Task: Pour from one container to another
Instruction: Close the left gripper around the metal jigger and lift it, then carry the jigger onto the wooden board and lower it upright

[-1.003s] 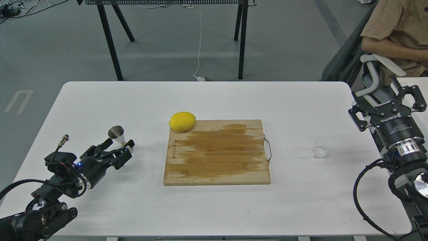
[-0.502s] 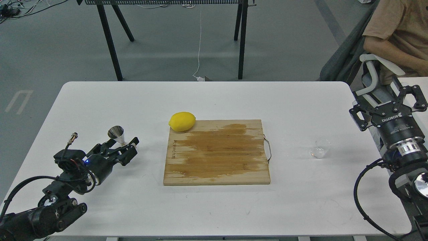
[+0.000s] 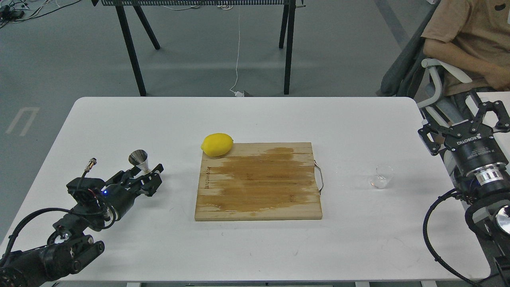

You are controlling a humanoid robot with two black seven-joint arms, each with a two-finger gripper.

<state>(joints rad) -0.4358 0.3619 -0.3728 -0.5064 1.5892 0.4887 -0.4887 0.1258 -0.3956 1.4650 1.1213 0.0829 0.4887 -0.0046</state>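
Stood upright near the left edge of the white surface (image 3: 119, 119): the steel jigger (image 3: 140, 160), upper cone open to the camera. Closed around its lower half, the left gripper (image 3: 148, 175), fingers clenched at the narrow waist and base. Rested well apart on the right side of the surface, beyond the board's metal handle (image 3: 320, 177): the small clear glass cup (image 3: 381, 176), upright and untouched. Hovered off the right edge of the surface, the right gripper (image 3: 464, 115), fingers spread wide and grasping nothing. Lay in the middle, a wooden cutting board (image 3: 259, 181), darkened by a broad wet stain. Sat at the board's far left corner, a lemon (image 3: 217, 144), overhanging its edge.
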